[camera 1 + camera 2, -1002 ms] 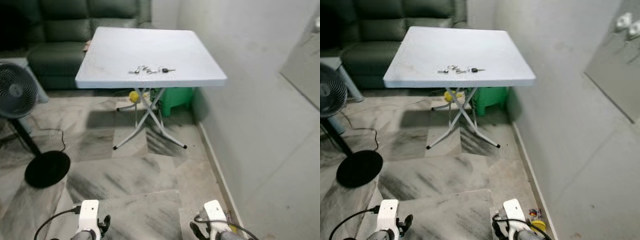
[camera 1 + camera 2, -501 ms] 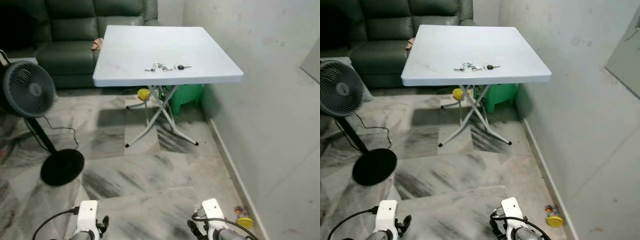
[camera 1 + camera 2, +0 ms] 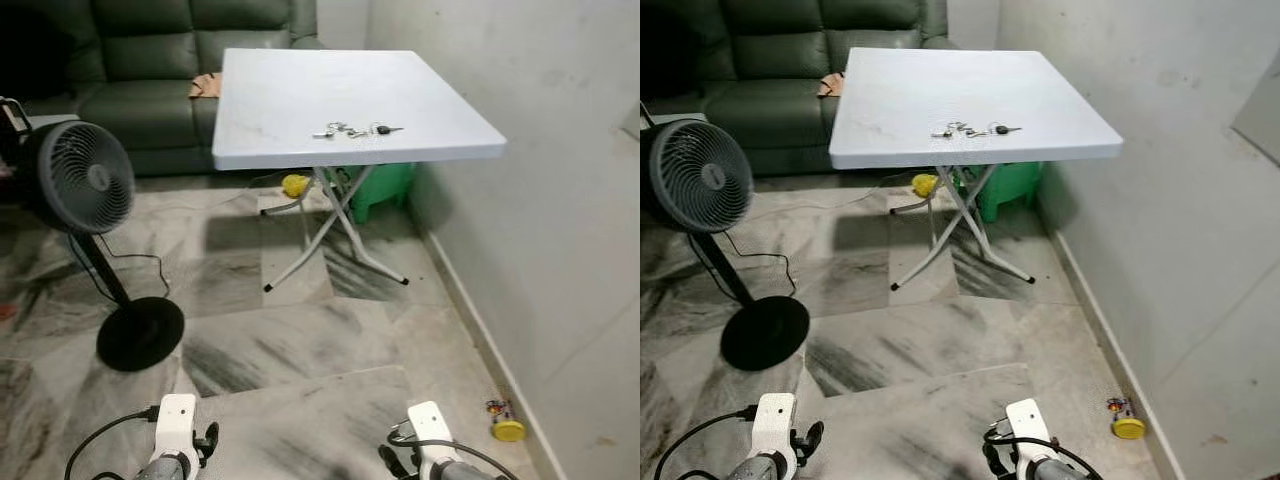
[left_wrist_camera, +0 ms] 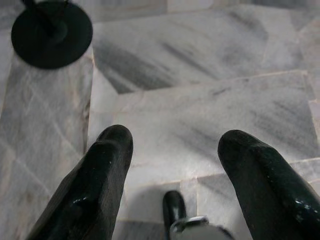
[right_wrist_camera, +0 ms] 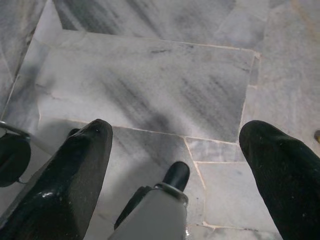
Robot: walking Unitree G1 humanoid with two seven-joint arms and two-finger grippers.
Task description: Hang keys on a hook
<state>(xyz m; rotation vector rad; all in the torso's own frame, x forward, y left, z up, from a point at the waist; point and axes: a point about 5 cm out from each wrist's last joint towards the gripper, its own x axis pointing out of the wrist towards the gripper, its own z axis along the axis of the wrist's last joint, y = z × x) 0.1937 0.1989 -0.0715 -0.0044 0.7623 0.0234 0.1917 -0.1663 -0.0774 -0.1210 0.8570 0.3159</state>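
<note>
- keys (image 3: 355,130) lie on the white worktop (image 3: 300,90), close to its near edge, a bit right of centre; bunch strung out w/ long axis roughly parallel to that edge, dark-headed key at the right end
- no hook to be made out in these views, so hanging spot unknown for now
- left claw (image 4: 172,150): fingers spread wide, nothing held, pointing down at the marble floor (image 3: 300,340)
- right claw (image 5: 175,145): also wide open & empty, aimed at floor
- both arms low at robot's sides; keys are well ahead of & above both claws, far out of reach – prob. needs walking up to the worktop first
- keys sit slightly to the right of robot's midline, so right arm looks the nearer one for the pick, approx.; a grip across the bunch's short side seems best
- around: standing fan (image 3: 80,190) left of worktop, dark sofa (image 3: 130,60) behind it, green stool (image 3: 385,190) underneath, wall (image 3: 560,150) on the right
</note>
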